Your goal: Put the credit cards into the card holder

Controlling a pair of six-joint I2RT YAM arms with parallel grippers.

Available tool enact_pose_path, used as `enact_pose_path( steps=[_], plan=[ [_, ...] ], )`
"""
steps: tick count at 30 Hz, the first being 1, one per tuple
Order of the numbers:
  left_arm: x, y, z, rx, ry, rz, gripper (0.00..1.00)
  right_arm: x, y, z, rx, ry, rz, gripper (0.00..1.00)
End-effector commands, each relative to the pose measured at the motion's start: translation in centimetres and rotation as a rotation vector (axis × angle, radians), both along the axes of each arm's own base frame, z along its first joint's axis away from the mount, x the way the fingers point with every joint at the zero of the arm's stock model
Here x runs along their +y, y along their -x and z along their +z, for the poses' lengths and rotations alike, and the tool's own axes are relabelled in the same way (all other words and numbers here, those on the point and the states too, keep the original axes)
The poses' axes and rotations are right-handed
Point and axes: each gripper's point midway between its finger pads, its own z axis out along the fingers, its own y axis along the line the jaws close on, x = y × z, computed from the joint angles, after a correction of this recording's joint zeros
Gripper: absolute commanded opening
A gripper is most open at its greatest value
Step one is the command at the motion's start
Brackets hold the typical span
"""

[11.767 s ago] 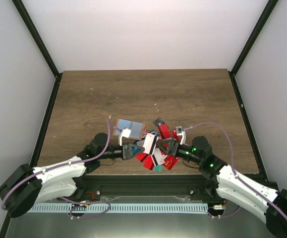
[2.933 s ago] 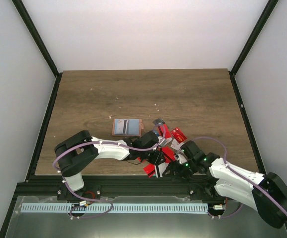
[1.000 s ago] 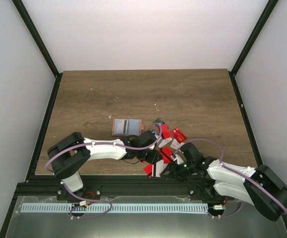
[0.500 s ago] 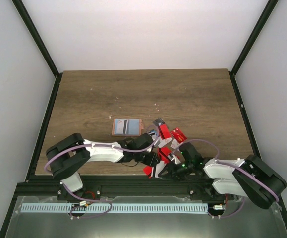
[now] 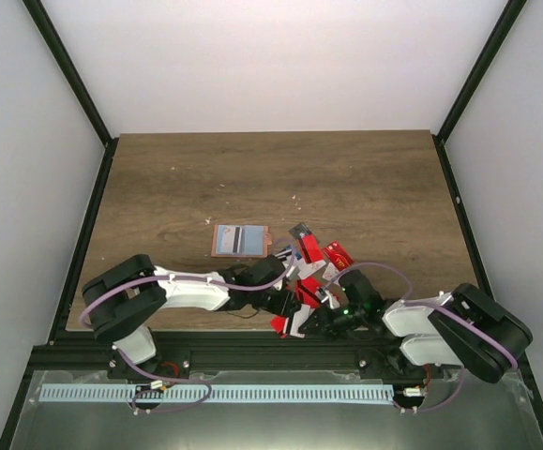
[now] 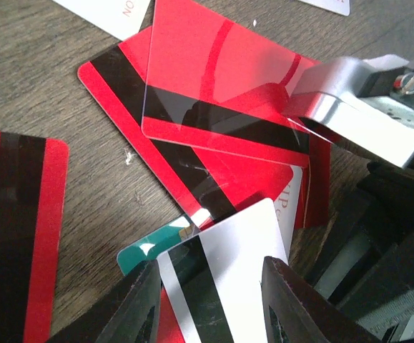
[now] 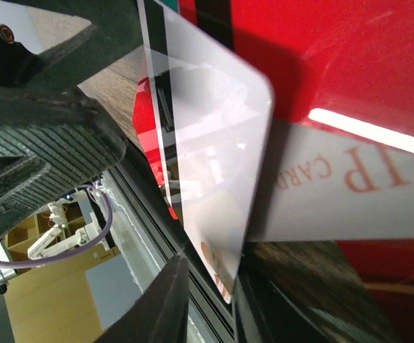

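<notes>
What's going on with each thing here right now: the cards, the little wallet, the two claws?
card holder: flat on the table, untouched.
credit cards: loose, overlapping heap.
white card: raised, tilted, between both grippers.
left gripper: part open around white card.
right gripper: around its corner; grip unclear.

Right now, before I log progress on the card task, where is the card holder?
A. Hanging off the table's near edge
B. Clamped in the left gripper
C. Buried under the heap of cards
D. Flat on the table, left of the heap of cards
D: in the overhead view the card holder lies flat on the table, in the open, with the credit cards heaped just to its right.
</notes>
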Motion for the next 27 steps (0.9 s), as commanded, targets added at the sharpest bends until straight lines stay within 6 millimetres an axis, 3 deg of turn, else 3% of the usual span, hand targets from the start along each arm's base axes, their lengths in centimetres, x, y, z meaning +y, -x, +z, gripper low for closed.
enact_pose_path(
  steps=[1,8,12,17,27],
  plan=[
    [1.1,1.4,-1.1,0.053,-0.029,0.005,0.41,-0.5,-0.5,-1.1,-0.003,0.041,-0.051,0.17],
    [1.2,1.8,-0.9,0.074,0.003,0.016,0.41,-0.2,-0.8,-0.9,-0.010,0.026,-0.056,0.01],
    [1.1,1.5,-0.3,0.066,0.026,0.035,0.41,0.0,-0.8,-0.6,-0.017,0.007,-0.046,0.01],
    [1.9,-0.3,2.2,-0.016,0.024,0.096,0.42,0.2,-1.0,0.5,-0.063,0.005,-0.010,0.01],
    [6.4,-4.8,8.1,-0.184,0.048,0.212,0.44,0.9,-4.9,6.1,-0.265,-0.032,-0.003,0.01]
  ],
)
